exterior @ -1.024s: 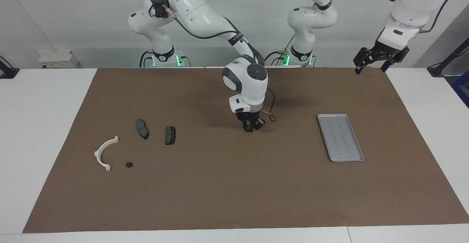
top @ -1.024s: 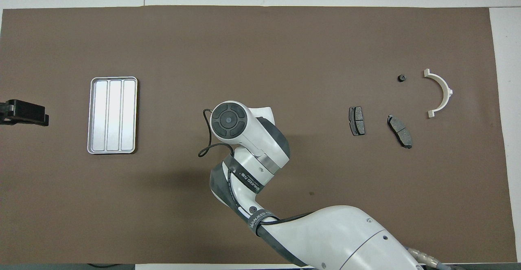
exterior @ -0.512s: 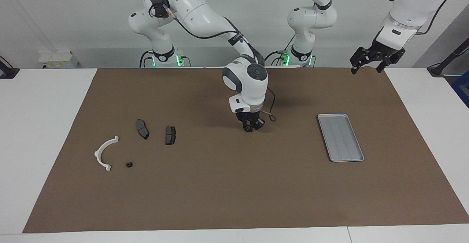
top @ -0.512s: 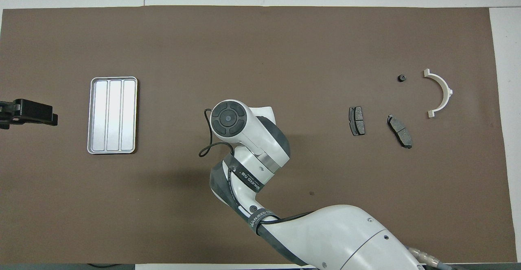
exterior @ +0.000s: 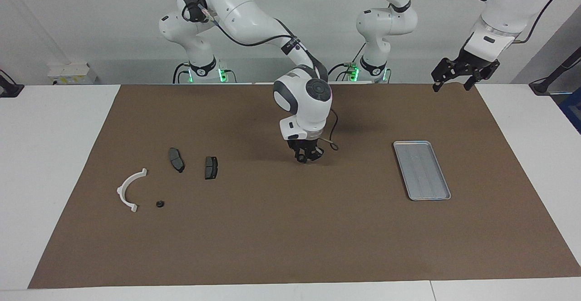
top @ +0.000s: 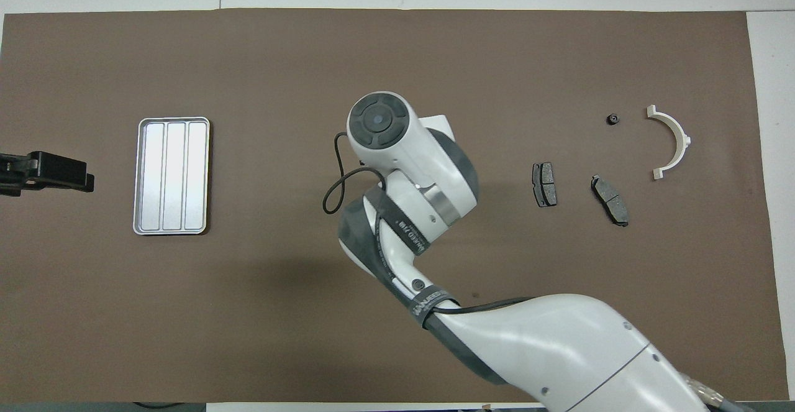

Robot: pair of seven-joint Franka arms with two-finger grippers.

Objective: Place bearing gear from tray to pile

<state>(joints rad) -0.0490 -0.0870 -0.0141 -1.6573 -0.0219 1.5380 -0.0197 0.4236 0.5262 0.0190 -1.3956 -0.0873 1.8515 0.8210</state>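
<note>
The silver tray (exterior: pixel 422 142) lies bare on the brown mat toward the left arm's end, also in the overhead view (top: pixel 172 119). The pile lies toward the right arm's end: a white bracket (exterior: pixel 122 185), two dark pads (exterior: pixel 176 159) (exterior: pixel 211 167) and a small black round part (exterior: pixel 159 204). My right gripper (exterior: pixel 305 157) hangs just above the middle of the mat, between tray and pile, shut on a small dark bearing gear (exterior: pixel 300 158). In the overhead view its wrist hides it. My left gripper (exterior: pixel 451 85) is open and empty, raised over the mat's end beside the tray.
The brown mat (exterior: pixel 290 237) covers most of the white table. A loose black cable loop (top: pixel 335 188) hangs from the right wrist. In the overhead view the pads (top: pixel 545 184) (top: pixel 610 199), the bracket (top: pixel 683 138) and the black part (top: pixel 612 119) lie apart.
My right gripper has risen and moved toward the pile. My left gripper has barely moved.
</note>
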